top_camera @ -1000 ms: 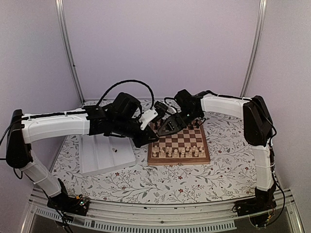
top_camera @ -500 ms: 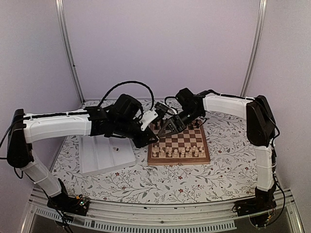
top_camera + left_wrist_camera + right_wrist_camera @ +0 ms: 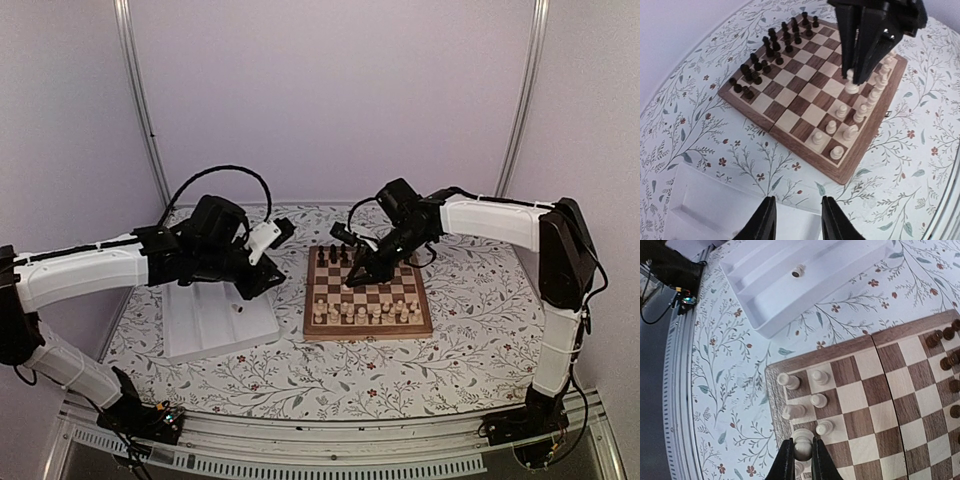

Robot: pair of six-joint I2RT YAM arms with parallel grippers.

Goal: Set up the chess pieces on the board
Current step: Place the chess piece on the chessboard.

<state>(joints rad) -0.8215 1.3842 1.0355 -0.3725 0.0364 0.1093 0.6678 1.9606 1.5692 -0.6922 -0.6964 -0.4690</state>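
Observation:
The board (image 3: 368, 293) lies at mid-table, with pale chess pieces (image 3: 365, 313) in its two near rows and dark ones (image 3: 335, 255) at the far side. My right gripper (image 3: 802, 457) hangs over the board's near-left part and is shut on a pale chess piece (image 3: 802, 445); the left wrist view shows that piece (image 3: 852, 83) held upright just over the squares. More pale pieces (image 3: 818, 400) stand beside it. My left gripper (image 3: 797, 220) is open and holds nothing, off the board's left edge over the white tray's rim (image 3: 690, 210).
The white compartment tray (image 3: 215, 318) sits left of the board with one small piece (image 3: 798, 271) lying in it. A floral cloth (image 3: 470, 320) covers the table. Metal rails run along the near edge (image 3: 330, 440).
My left arm has pulled back left from the board to the tray and its jaws have opened. My right gripper has closed on a pale piece over the board.

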